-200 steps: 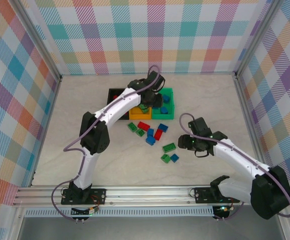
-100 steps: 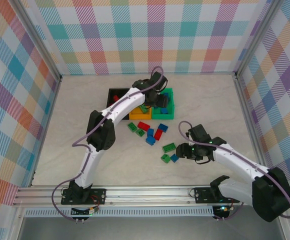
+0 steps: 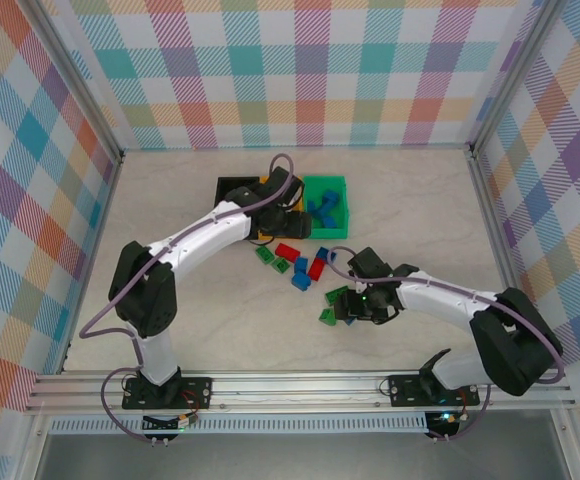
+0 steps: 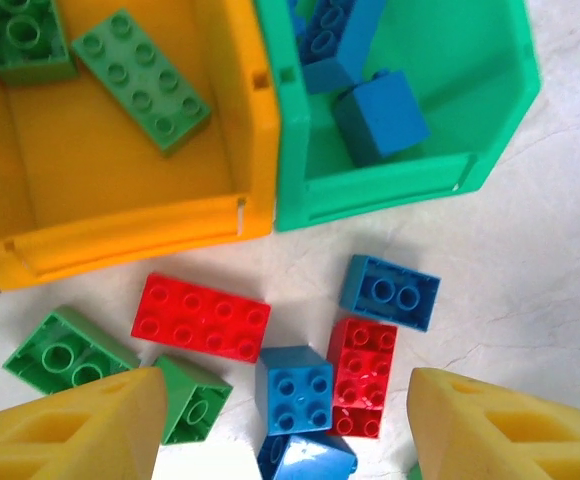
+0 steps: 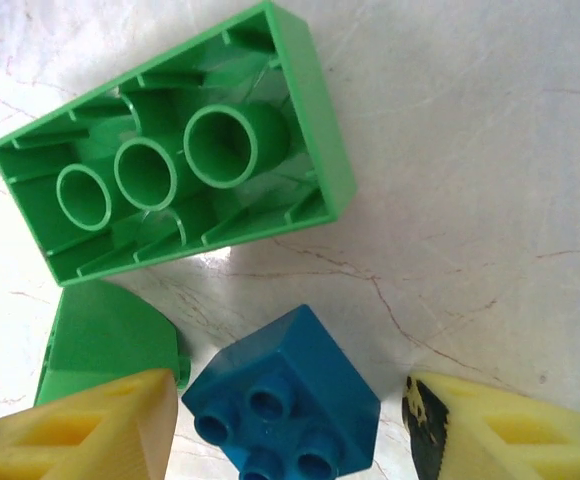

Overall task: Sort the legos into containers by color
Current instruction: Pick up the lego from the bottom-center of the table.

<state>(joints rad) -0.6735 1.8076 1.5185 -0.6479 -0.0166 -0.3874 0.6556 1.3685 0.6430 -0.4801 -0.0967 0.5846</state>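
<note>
Three containers [image 3: 326, 232] in a row at the back of the desk [image 3: 150, 200]. Two legos [image 4: 140, 78] in the middle one, a few more in the right one. Just in front, a loose bunch on the desk. Nearer still, three more close together, perhaps touching, one between the tips of the right claw [image 5: 285, 405].

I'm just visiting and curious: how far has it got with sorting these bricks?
Partly done: green bricks lie in the orange bin, blue ones in the green bin. In hand: the open right gripper straddles a loose blue brick, not gripping. Remaining: red, green and blue bricks on the table.
</note>
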